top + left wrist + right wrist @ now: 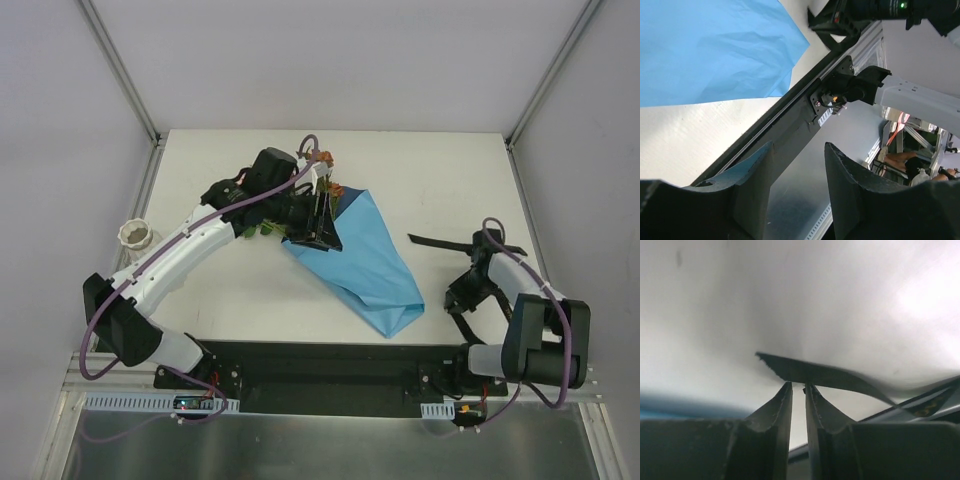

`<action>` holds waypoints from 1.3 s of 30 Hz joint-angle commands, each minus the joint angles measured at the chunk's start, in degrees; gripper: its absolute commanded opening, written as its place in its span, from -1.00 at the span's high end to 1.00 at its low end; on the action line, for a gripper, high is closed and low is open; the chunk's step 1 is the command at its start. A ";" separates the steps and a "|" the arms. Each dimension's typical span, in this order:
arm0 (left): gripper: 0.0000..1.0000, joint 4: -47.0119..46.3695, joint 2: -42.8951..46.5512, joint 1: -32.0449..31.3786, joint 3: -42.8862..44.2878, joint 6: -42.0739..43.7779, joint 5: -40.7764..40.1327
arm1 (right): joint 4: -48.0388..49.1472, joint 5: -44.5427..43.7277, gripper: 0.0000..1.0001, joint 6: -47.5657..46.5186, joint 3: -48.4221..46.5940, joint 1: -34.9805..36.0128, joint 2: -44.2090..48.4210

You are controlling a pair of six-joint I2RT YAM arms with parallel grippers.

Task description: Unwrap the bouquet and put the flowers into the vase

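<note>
The blue paper [370,265] [715,50] lies folded mid-table. At its far left corner lie the flowers [327,172], small rust-orange and pale heads with green leaves [262,228] poking out under my left arm. My left gripper [318,238] [799,145] hangs over that corner, pointing at the near rail, open, with nothing between its fingers. The white vase [136,235] stands at the left table edge. A black ribbon [440,241] [830,375] lies loose on the right. Just short of the ribbon, my right gripper [458,296] [798,385] is shut to a slit and holds nothing.
A black mounting rail [330,365] [790,115] runs along the near table edge. White enclosure walls with metal posts [125,75] close in the left, right and far sides. My right arm's base [855,90] shows in the left wrist view.
</note>
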State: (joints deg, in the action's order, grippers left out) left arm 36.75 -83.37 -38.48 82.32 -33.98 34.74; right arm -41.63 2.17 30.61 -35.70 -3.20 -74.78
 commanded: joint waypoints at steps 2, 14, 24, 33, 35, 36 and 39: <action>0.11 0.69 3.13 2.00 -1.46 -1.00 0.76 | -1.79 -13.76 0.54 -3.88 -9.72 -9.26 -4.57; 0.04 2.01 0.95 4.20 -0.50 2.51 1.99 | -8.37 -12.57 0.06 -11.56 -17.30 -2.54 6.12; 0.04 0.69 -0.39 4.20 0.03 3.21 3.14 | -6.72 -6.29 0.12 3.76 -0.51 2.85 12.39; 0.02 0.69 3.74 4.20 -3.75 3.57 3.40 | -0.39 -8.14 0.19 0.42 -0.59 -6.54 -0.79; 0.01 0.69 4.71 4.20 -4.01 3.65 3.31 | -0.21 -9.81 0.19 -0.99 -2.34 -10.57 -3.33; 0.01 0.60 4.89 4.20 -4.19 3.83 3.23 | -0.21 -10.43 0.19 -1.43 -3.14 -11.90 -4.22; -0.01 0.78 5.50 4.29 -4.63 4.09 3.23 | -0.03 -13.15 0.19 -3.62 -7.25 -16.30 -7.65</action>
State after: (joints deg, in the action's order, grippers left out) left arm 38.02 -80.62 -34.41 78.48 -31.77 36.99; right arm -44.27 -2.81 29.74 -38.44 -14.59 -78.43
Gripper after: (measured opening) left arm 0.499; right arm 0.406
